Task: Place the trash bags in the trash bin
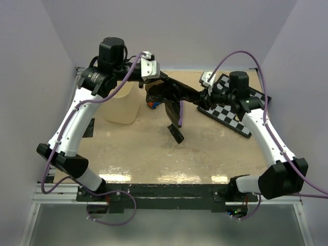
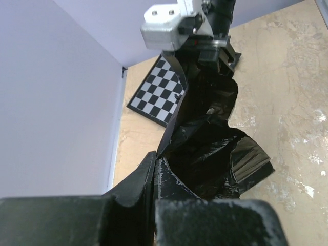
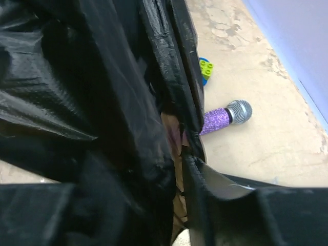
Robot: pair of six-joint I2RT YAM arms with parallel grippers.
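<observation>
The left gripper [image 2: 155, 166] is clamped tight on an edge of the trash bag [image 1: 176, 110]. The bag is strung in the air between both arms, just right of the trash bin [image 1: 123, 105] and outside it, with a tail dangling toward the surface [image 1: 154, 159]. Its other end reaches the right gripper [image 1: 204, 96], but film hides the fingers, so I cannot tell whether they pinch it.
</observation>
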